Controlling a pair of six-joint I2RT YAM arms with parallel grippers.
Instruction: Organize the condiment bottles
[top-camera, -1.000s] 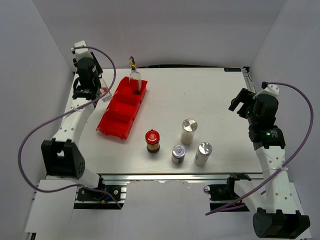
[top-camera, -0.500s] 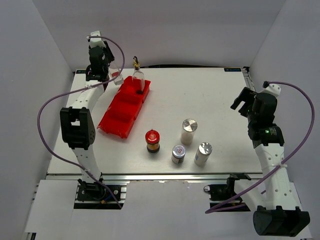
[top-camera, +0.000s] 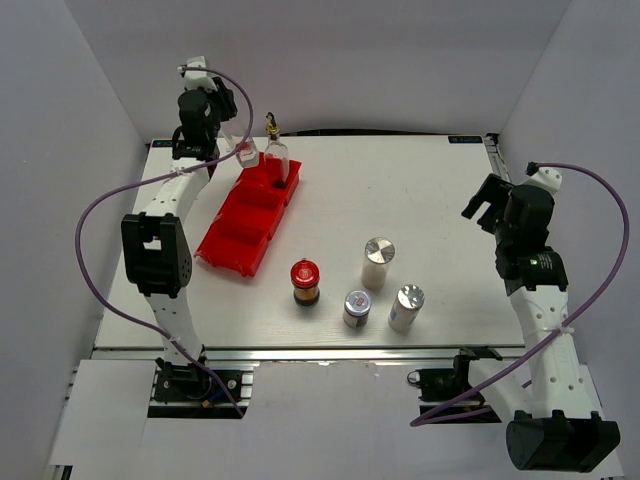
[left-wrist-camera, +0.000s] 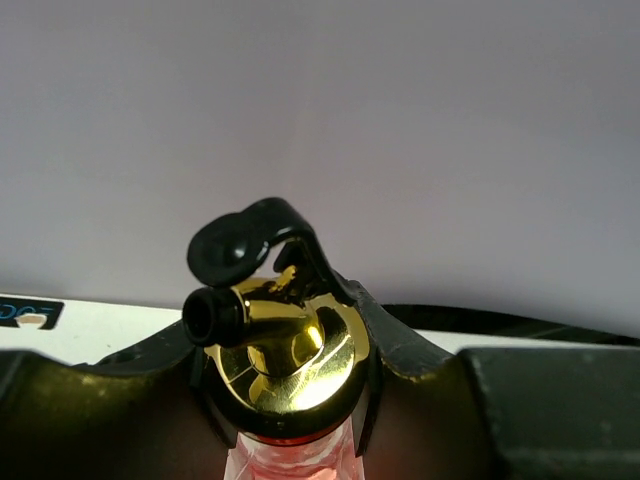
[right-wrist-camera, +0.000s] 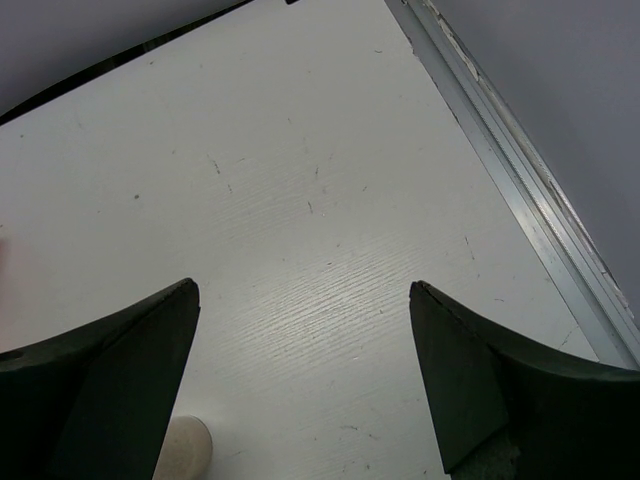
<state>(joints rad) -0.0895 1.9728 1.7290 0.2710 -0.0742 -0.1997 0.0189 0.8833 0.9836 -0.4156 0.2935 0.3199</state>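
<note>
My left gripper (top-camera: 232, 143) is raised at the back left of the table, shut on a clear glass cruet (top-camera: 244, 153) just left of the red tray's far end. The left wrist view shows that cruet's gold spout (left-wrist-camera: 275, 340) clamped between my dark fingers (left-wrist-camera: 415, 355). A second cruet (top-camera: 275, 160) stands in the far compartment of the red tray (top-camera: 232, 247). On the table stand a red-lidded dark jar (top-camera: 305, 281), a short silver-lidded jar (top-camera: 357, 307) and two white silver-capped shakers (top-camera: 379, 262) (top-camera: 406, 307). My right gripper (top-camera: 488, 203) (right-wrist-camera: 305, 300) hangs open over bare table.
The tray's nearer compartments hold nothing. White walls close in the table at the back and on both sides. A pale rounded shaker top (right-wrist-camera: 185, 445) shows at the bottom of the right wrist view. A metal rail (right-wrist-camera: 520, 190) marks the table's right edge.
My left arm has swung from beside the tray's left edge up to the back, carrying the cruet to the tray's far end. The right arm barely moved.
</note>
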